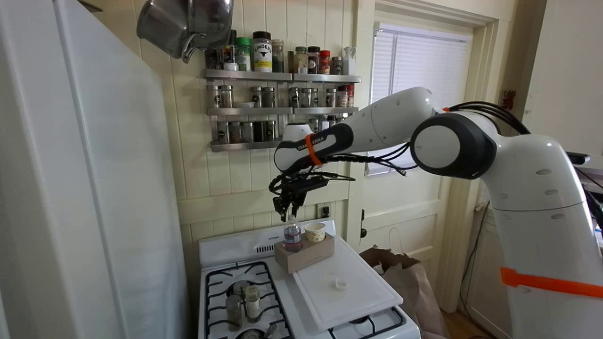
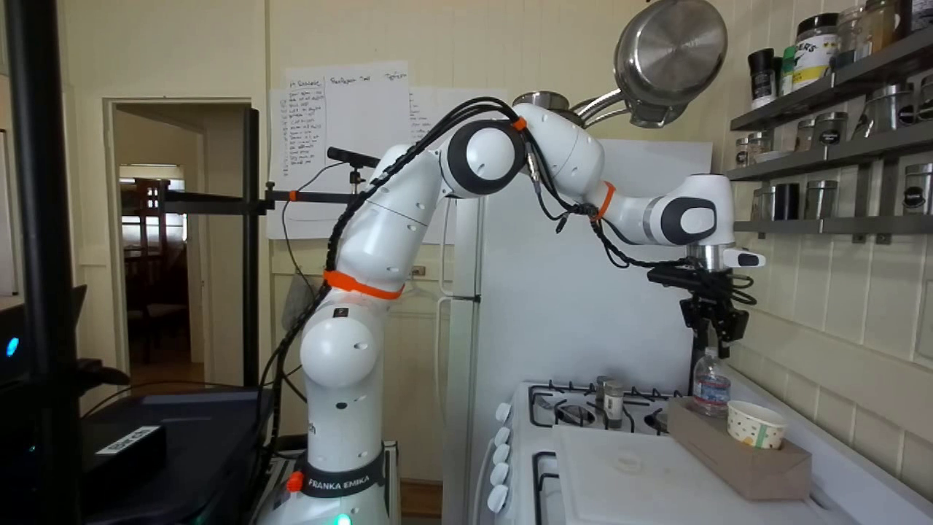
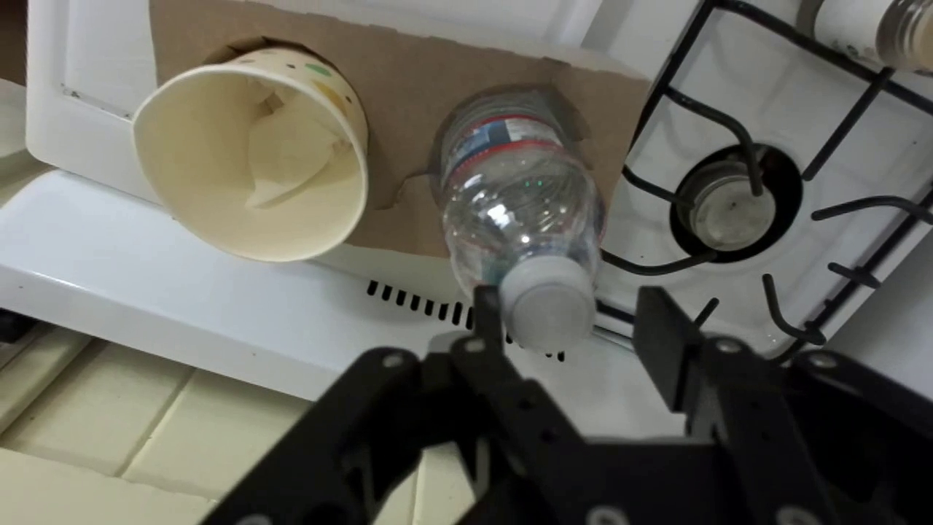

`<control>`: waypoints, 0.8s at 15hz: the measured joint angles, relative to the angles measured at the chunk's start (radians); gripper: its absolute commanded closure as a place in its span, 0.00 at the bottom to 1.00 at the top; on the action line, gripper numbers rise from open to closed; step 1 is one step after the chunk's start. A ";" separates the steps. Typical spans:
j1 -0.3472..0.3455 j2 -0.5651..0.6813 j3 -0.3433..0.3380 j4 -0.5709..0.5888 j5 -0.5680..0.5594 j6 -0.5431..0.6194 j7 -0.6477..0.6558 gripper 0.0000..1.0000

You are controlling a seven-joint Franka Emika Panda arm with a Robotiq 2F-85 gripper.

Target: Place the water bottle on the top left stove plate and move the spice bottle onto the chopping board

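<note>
Hanging above the back of the white cooktop (image 1: 288,292): 1 gripper (image 3: 574,323), black, pointing down, its 2 fingers (image 3: 665,350) apart, with the cap (image 3: 552,317) of the water bottle (image 3: 521,204) between them in the wrist view; a gap shows at 1 side, while contact at the opposite side cannot be told.

Water bottle: 1, clear plastic, blue-and-red labelled, upright in an opening in the top of a brown box (image 1: 308,260).

Paper cup (image 2: 756,426): 1, pale, spotted, in the same box just beside the bottle; pale scrap (image 3: 288,157) inside.

Top left stove plate (image 3: 732,211): 1, round, under a black grate (image 3: 850,124), near the end of the box.

Spice bottle (image 1: 253,301): 1, short, pale, upright on that grate, just beside a greyer jar (image 1: 234,310); whether the 2 touch cannot be told.

Chopping board (image 1: 362,296): 1, white, rectangular, lying over the cooktop beside the grate, its back end overlapped by the box; on it, in both exterior views, 1 small pale round item (image 1: 341,284).

Wall shelves (image 1: 249,111): metal, 3 tiers, bearing rows of glass jars (image 1: 227,98).

Pans (image 2: 674,55): at least 2, metal, hanging high up.

Paper bag (image 1: 407,282): 1, brown, beside the cooktop.
</note>
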 measured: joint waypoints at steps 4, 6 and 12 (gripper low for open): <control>0.000 -0.008 -0.004 -0.005 -0.009 -0.021 0.014 0.92; 0.000 -0.014 -0.004 -0.006 -0.015 -0.043 0.026 0.92; -0.001 -0.065 -0.018 -0.019 -0.046 -0.095 0.056 0.92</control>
